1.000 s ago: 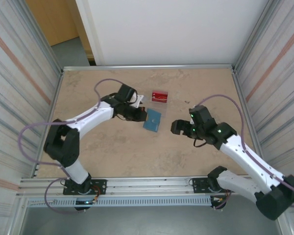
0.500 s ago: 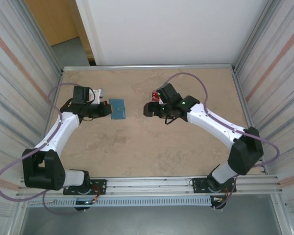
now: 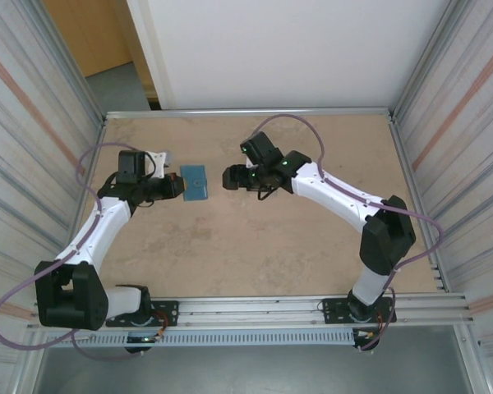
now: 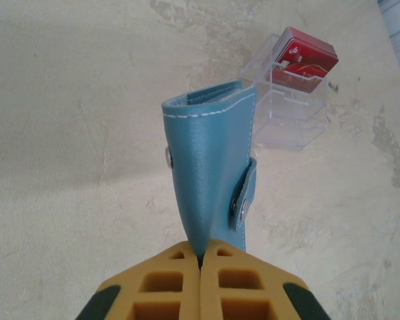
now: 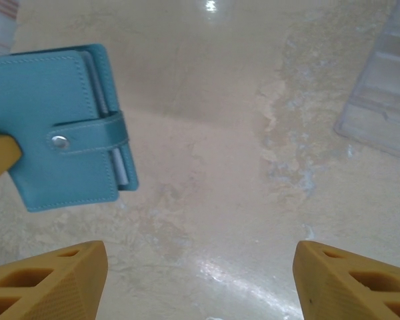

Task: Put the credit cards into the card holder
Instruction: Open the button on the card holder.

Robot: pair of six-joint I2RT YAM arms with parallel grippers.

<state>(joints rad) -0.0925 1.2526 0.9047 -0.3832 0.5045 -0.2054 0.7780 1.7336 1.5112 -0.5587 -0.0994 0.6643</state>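
One card holder (image 4: 210, 167) in left tool (image 4: 200, 257)

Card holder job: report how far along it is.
Done: the shut left gripper pinches the teal-blue leather booklet card holder, its snap tab fastened. In hand: the open right gripper faces the holder. Left: opening it and moving the thin red credit cards, sitting in the clear plastic case.

Top external camera: high behind the arm bases, tilted down over the whole table (image 3: 230, 246). Left wrist camera sits tight behind the left gripper (image 4: 200, 260), sighting along the card holder (image 4: 210, 160), with the clear case (image 4: 293, 120) at one o'clock. Right wrist camera is low over the table, looking past the right gripper (image 5: 200, 253): card holder at ten o'clock, clear case at two. All three views share the card holder.
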